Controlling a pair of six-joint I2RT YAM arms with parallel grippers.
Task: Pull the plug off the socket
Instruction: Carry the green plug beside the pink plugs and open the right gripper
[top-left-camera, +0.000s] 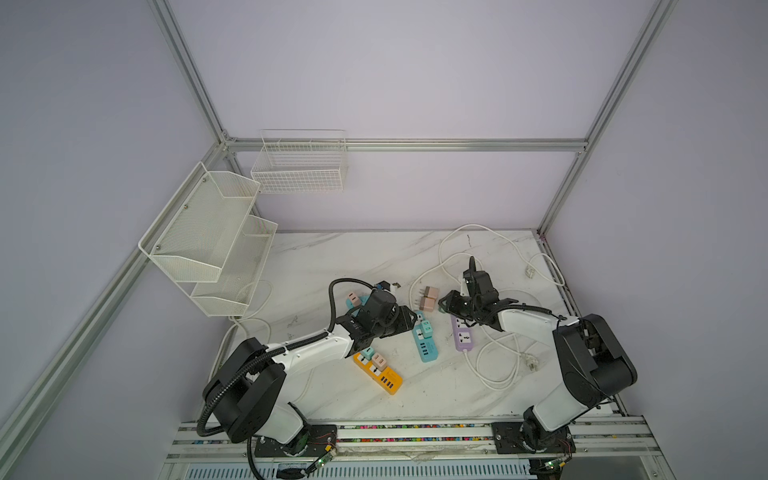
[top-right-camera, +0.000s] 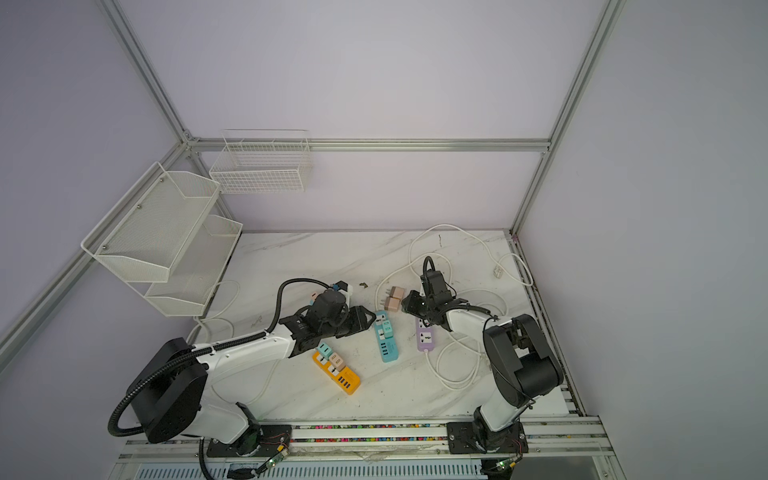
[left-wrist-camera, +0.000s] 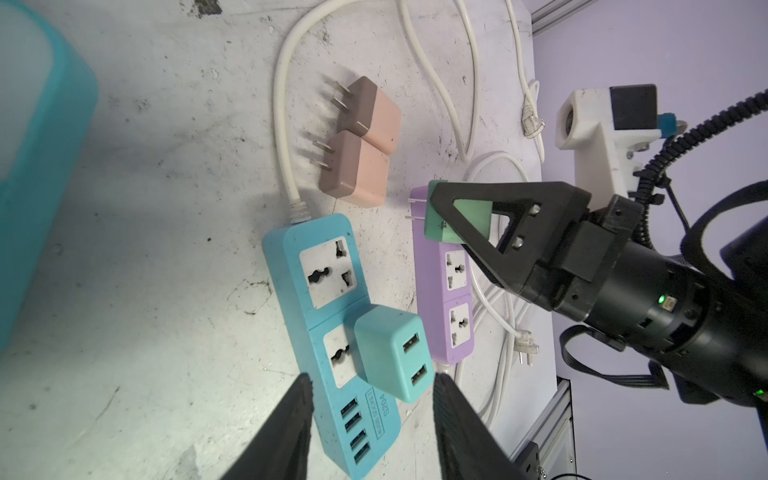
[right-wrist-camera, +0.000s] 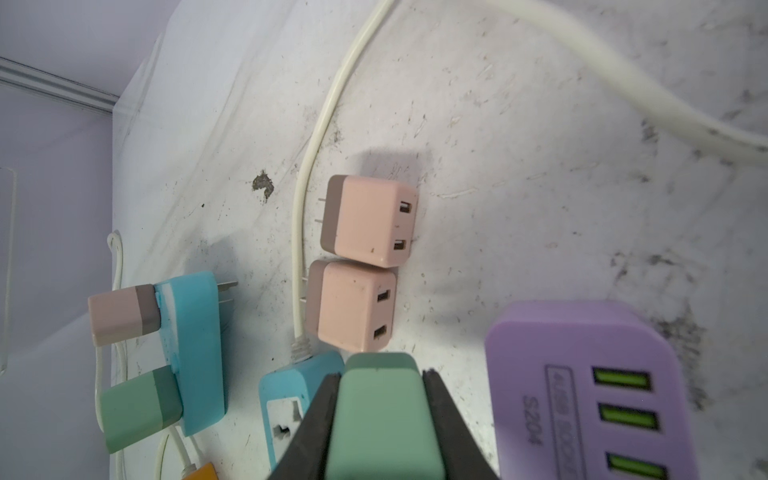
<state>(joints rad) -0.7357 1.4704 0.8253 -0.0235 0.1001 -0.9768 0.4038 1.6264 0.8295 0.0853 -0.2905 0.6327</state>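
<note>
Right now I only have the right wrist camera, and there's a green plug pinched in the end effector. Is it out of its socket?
Observer: Yes. The left wrist view shows the green plug in the right end effector with both prongs bare, clear of the purple power strip.
Operator: Okay, and what's the other arm doing?
Observer: The left end effector is open and lined up on a teal plug that sits seated in the blue power strip.
</note>
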